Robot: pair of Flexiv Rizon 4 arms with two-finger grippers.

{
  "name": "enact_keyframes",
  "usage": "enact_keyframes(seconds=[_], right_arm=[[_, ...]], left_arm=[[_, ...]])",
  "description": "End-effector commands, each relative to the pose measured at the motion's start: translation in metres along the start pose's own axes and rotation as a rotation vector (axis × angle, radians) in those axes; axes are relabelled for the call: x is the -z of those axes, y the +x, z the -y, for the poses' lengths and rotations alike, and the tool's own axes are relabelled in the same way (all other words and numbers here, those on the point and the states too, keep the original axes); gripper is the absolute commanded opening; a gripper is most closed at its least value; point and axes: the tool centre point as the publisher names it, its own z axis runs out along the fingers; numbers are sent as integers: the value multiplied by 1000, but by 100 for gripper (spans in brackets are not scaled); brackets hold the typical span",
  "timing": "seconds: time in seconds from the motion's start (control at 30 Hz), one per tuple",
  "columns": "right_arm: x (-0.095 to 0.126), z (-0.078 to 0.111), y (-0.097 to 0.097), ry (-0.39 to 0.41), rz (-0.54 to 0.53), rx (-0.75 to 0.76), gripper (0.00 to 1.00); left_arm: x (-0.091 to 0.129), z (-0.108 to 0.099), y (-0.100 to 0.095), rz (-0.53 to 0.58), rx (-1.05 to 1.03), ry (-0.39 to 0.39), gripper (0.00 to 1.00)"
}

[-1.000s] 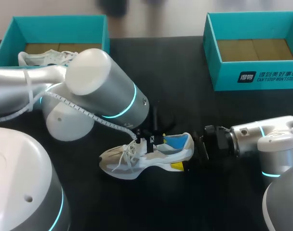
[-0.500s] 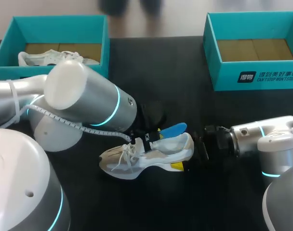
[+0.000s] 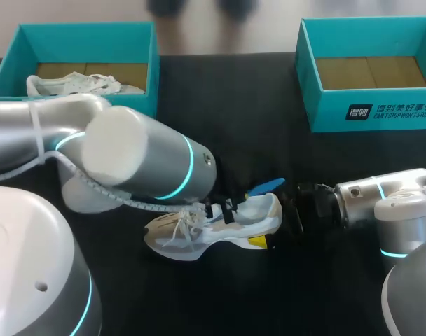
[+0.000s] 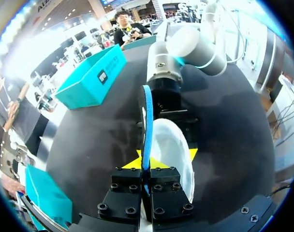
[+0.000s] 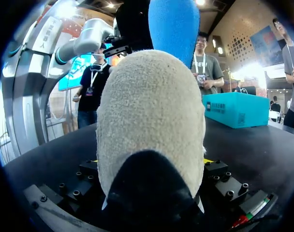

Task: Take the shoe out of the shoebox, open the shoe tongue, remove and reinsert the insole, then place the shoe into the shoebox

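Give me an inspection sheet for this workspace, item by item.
Surface: black table.
Job's things: shoe lies between the two grippers, with the blue insole sticking out of its opening. A second shoe sits in the left shoebox. The right shoebox shows only its brown floor.
Clutter: nothing seen.
Grippers: left gripper is shut on the insole. Right gripper is shut on the shoe's heel.
Cables: white cable runs along the left arm.
Surroundings: nothing seen reaching over the table.
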Motion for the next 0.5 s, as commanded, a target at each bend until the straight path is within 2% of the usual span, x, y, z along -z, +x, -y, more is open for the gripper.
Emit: enact_keyframes(seconds=[0.03, 0.2, 0.23, 0.27, 0.3, 0.33, 0.37, 0.4, 0.43, 0.5], right_arm=[[-1, 0, 1, 3, 0, -1, 0], [-1, 0, 1, 3, 0, -1, 0], [-1, 0, 1, 3, 0, -1, 0], [-1, 0, 1, 3, 0, -1, 0], [-1, 0, 1, 3, 0, -1, 0], [-1, 0, 1, 3, 0, -1, 0], [-1, 0, 1, 3, 0, -1, 0], [-1, 0, 1, 3, 0, -1, 0], [-1, 0, 1, 3, 0, -1, 0], [-1, 0, 1, 3, 0, -1, 0]], left_arm=[[-13, 20, 10, 43, -26, -65, 0], [-16, 19, 15, 31, -40, -85, 0], [-16, 19, 15, 19, -42, -89, 4], [-14, 18, 15, 18, -43, -88, 18], [-12, 18, 15, 12, -45, -89, 40], [-10, 18, 16, 12, -45, -90, 49], [-8, 17, 16, 11, -46, -90, 71], [-6, 17, 17, 11, -47, -89, 80], [-5, 17, 18, 13, -48, -90, 84], [-2, 16, 20, 15, -52, -90, 84]])
